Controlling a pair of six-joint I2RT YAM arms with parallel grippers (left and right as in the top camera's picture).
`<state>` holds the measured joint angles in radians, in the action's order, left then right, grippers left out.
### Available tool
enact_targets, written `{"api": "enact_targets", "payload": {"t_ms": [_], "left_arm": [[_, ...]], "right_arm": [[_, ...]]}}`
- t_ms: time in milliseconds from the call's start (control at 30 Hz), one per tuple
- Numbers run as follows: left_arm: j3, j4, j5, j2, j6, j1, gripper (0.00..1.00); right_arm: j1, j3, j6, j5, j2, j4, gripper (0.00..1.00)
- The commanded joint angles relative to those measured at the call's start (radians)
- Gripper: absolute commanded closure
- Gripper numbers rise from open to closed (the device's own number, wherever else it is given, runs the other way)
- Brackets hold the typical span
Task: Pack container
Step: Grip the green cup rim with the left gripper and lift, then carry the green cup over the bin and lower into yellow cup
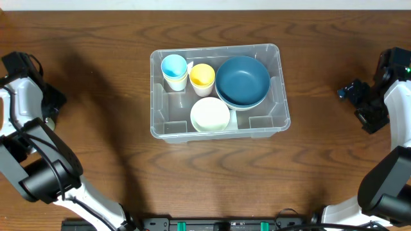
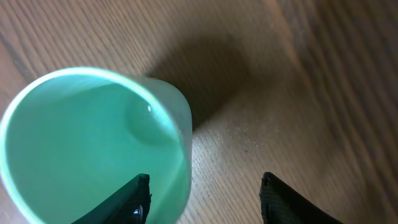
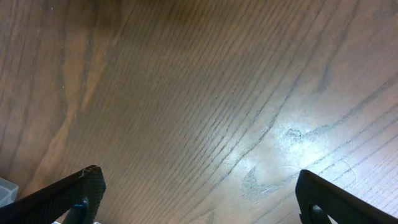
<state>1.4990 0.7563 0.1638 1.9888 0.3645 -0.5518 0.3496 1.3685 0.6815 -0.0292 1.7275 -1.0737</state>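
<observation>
At centre of desk, one clear container with one blue cup, one yellow cup, one blue bowl, one cream bowl; only in left wrist view, one green cup, left tool parted astride its rim; right tool spread wide.

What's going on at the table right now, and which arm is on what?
The left claw straddles the wall of a green cup standing on the table, and it is not yet clamped on it. The right claw hangs wide open over the wood, holding nothing. The container in the middle already holds a blue bowl, a pale bowl, a yellow cup and a light blue cup.
</observation>
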Motion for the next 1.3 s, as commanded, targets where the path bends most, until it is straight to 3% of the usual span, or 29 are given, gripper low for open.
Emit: {"api": "enact_targets", "payload": {"t_ms": [0,200,333,733,833,967,1267], "left_arm": [[-0.008,0.0,0.005,0.026,-0.013,-0.004,0.47],[-0.008,0.003,0.002,0.029,-0.012,-0.004,0.94],[-0.008,0.017,-0.062,0.028,-0.012,-0.002,0.94],[0.026,0.016,-0.705,-0.069,-0.013,0.056,0.94],[0.027,-0.012,-0.806,-0.126,-0.015,0.101,0.94],[0.027,-0.054,-0.835,-0.235,-0.047,0.18,0.94],[0.027,-0.142,-0.804,-0.517,-0.241,0.425,0.94]], "right_arm": [[0.003,0.004,0.013,-0.004,-0.001,0.0,0.01],[0.003,0.004,0.013,-0.004,-0.001,0.0,0.01],[0.003,0.004,0.013,-0.004,-0.001,0.0,0.01],[0.003,0.004,0.013,-0.004,-0.001,0.0,0.01],[0.003,0.004,0.013,-0.004,-0.001,0.0,0.01],[0.003,0.004,0.013,-0.004,-0.001,0.0,0.01],[0.003,0.004,0.013,-0.004,-0.001,0.0,0.01]]}}
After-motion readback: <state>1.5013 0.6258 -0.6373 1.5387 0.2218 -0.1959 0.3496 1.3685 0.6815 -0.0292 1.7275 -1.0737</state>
